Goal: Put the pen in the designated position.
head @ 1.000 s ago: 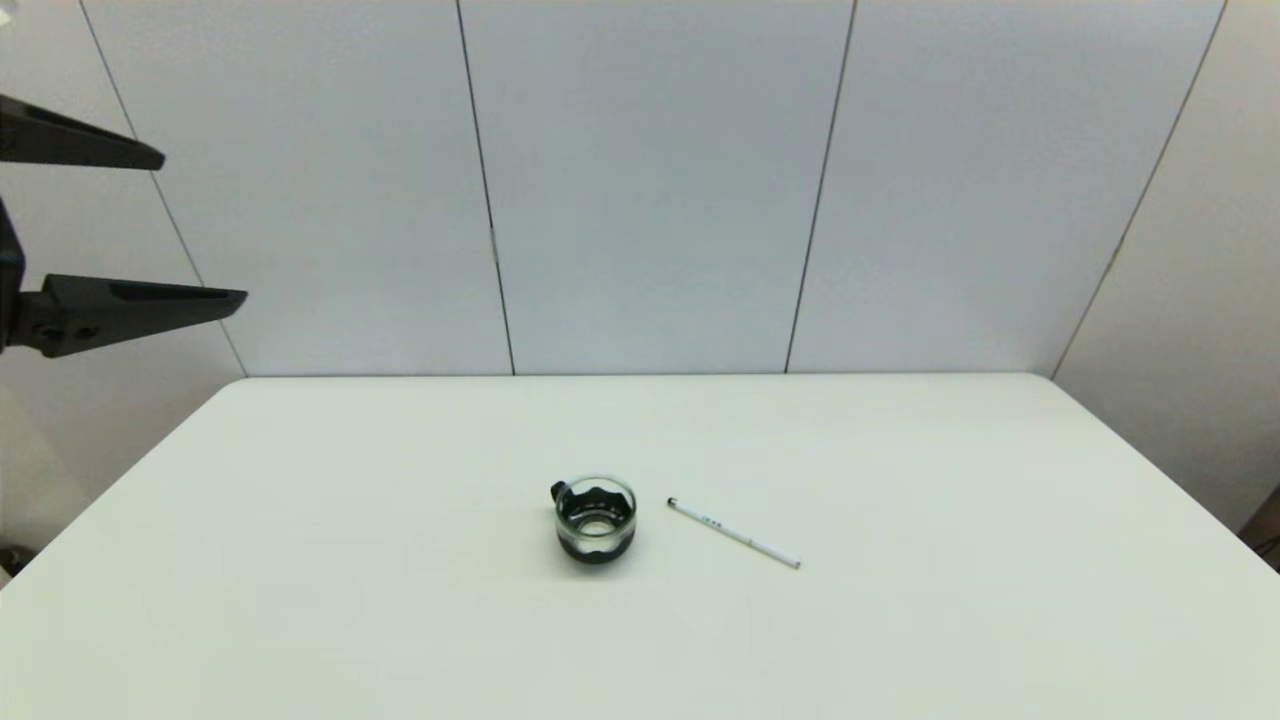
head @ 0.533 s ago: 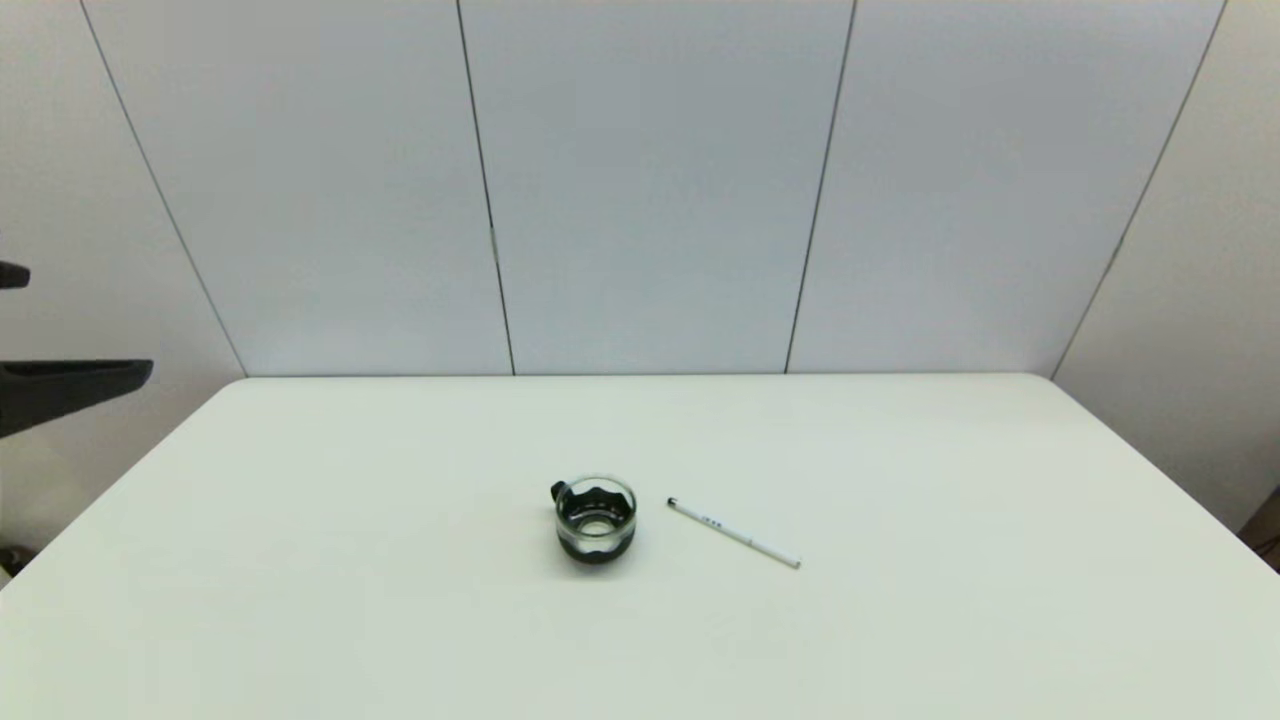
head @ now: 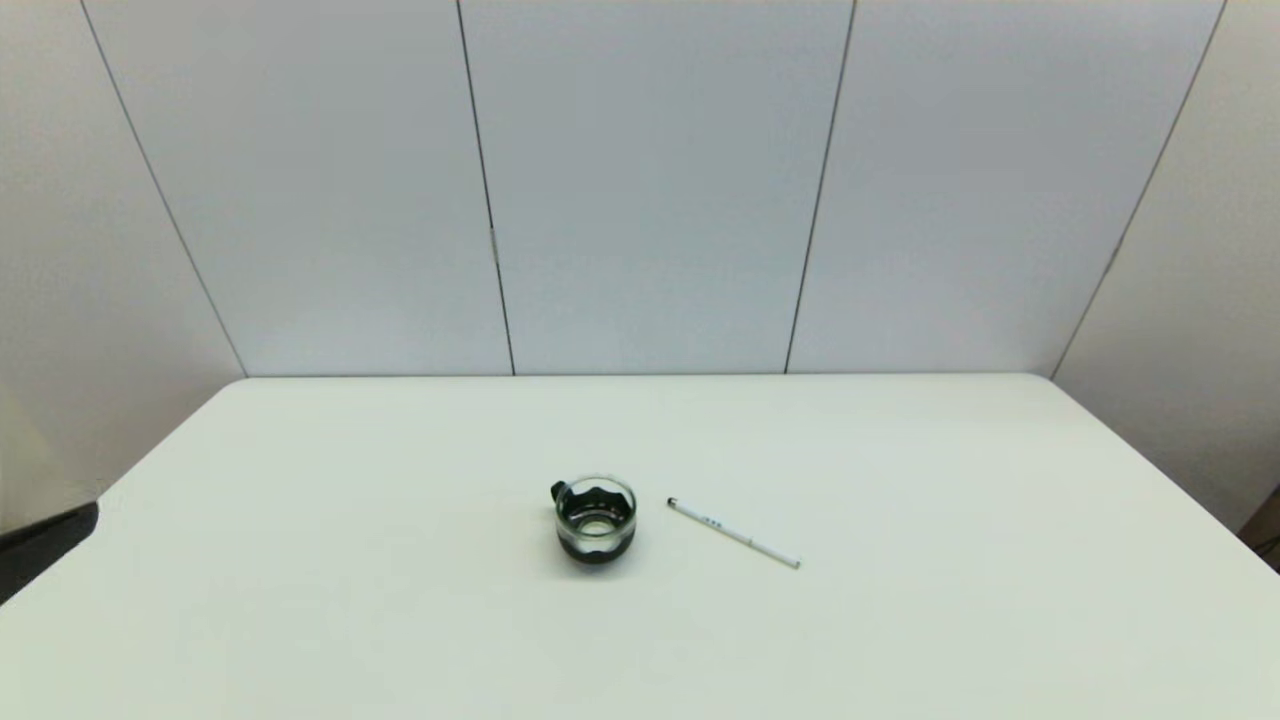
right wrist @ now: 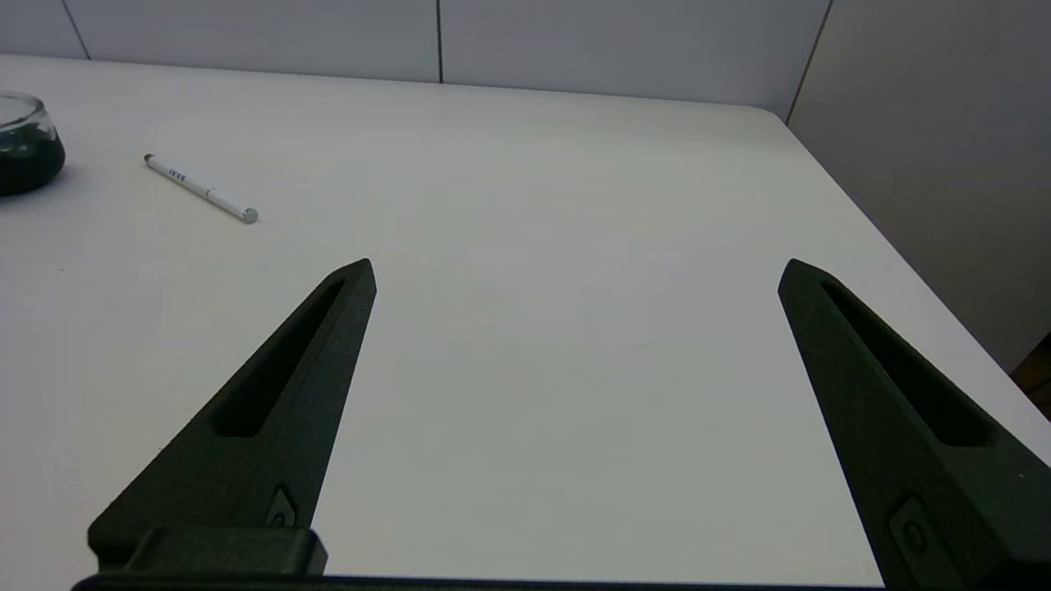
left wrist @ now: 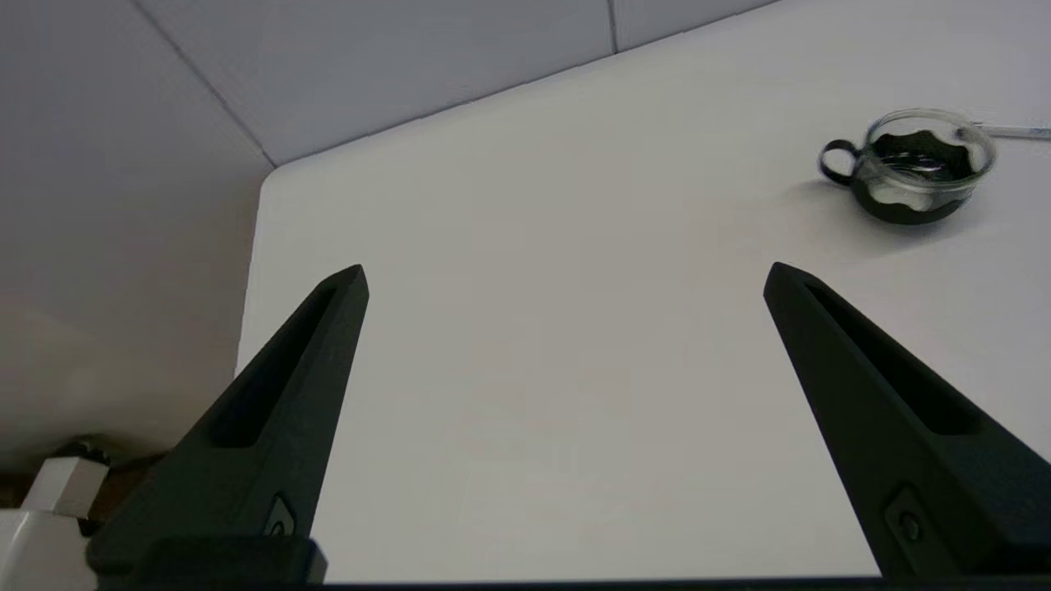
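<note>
The slim white pen (head: pixel 733 533) lies flat on the white table (head: pixel 900 620), just right of the cup, its dark tip pointing towards the cup; it also shows as the pen (right wrist: pixel 199 189) in the right wrist view. My left gripper (left wrist: pixel 565 279) is open and empty, high by the table's left side, far from the pen; only a dark piece of one finger (head: pixel 45 545) shows at the head view's left edge. My right gripper (right wrist: pixel 576 272) is open and empty above the table's right front part, out of the head view.
A small glass cup (head: pixel 595 519) with a dark base and handle stands at mid-table, also seen as the cup (left wrist: pixel 910 164) from the left wrist. Grey wall panels close the back. The table edge drops off at left and right.
My left gripper has dropped somewhat at the left edge, still well above the table, nearly out of the head view. Pen and cup have not moved.
</note>
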